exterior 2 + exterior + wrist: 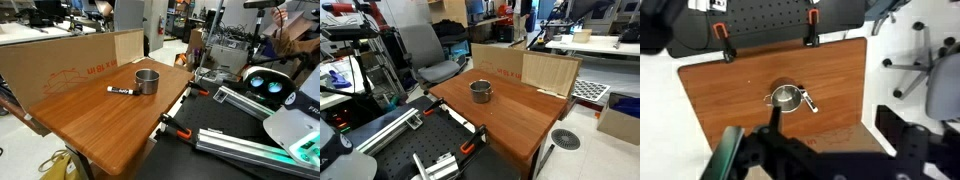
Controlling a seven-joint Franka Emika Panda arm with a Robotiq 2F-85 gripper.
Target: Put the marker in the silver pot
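The silver pot (480, 91) (147, 81) (787, 97) stands upright near the middle of the wooden table (100, 125). The marker (121, 91), white with a black cap, lies flat on the wood beside the pot. In the wrist view the marker (808, 99) lies close against the pot's side. My gripper (835, 158) shows only in the wrist view, as dark fingers spread wide at the bottom of the picture. It is open and empty, high above the table, well apart from the pot and the marker. In an exterior view (480, 91) the marker is not visible.
A cardboard wall (525, 66) (60, 60) stands along one long edge of the table. Orange clamps (725, 54) (810, 40) grip the opposite edge, by a black perforated board (770, 20). An office chair (425, 50) stands beyond the table.
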